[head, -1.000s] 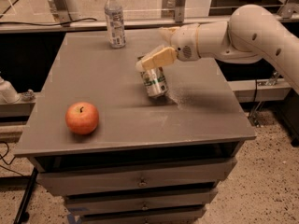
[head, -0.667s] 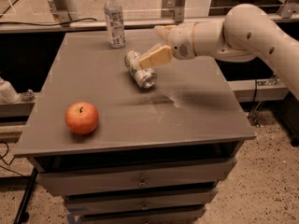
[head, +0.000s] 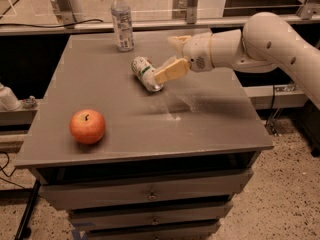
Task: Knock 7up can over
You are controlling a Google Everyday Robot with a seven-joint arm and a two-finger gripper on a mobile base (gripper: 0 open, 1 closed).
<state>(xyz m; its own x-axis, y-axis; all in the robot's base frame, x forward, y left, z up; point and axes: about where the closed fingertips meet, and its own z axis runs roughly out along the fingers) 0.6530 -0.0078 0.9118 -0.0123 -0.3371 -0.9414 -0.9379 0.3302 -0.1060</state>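
**Can down on its side, mid-bench**

The 7up can [head: 145, 73], a small silver-white aluminium cylinder with green lettering, lies tipped over on the flat, matte grey bench [head: 210, 119], a little behind its middle. The tool [head: 173, 55] hangs just to the can's right on a smooth, rounded white arm [head: 270, 39]. It is released and grasps nothing, and its lower tan finger [head: 171, 70] is touching or nearly touching the can. A clear plastic bottle [head: 122, 21] with a white cap stands upright near the back edge. A round, glossy red apple [head: 87, 126] sits front left, well apart.
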